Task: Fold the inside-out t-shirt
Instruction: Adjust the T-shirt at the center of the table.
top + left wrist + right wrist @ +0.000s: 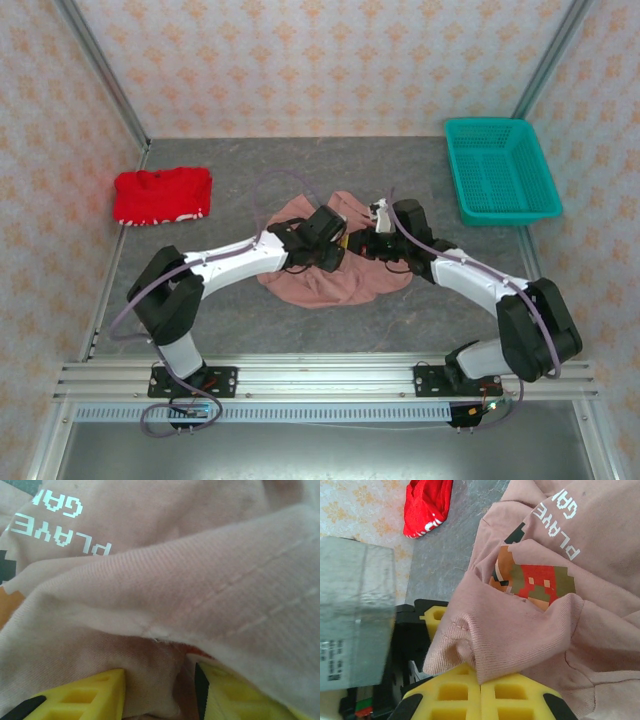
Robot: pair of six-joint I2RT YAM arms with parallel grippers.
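Inside-out t-shirt [330,285], one, pinched by right gripper [480,685], left gripper [159,680] spread partway over it; one red garment [162,195], one basket [485,123].

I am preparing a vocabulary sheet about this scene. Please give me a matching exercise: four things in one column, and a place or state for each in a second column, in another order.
Things:
1. t-shirt
2. red garment
3. basket
4. right gripper

Descriptions:
A. teal, at the far right of the table
B. shut on pink cloth
C. at the table's far left
D. crumpled in the middle of the table

Pairs: 1-D, 2-C, 3-A, 4-B
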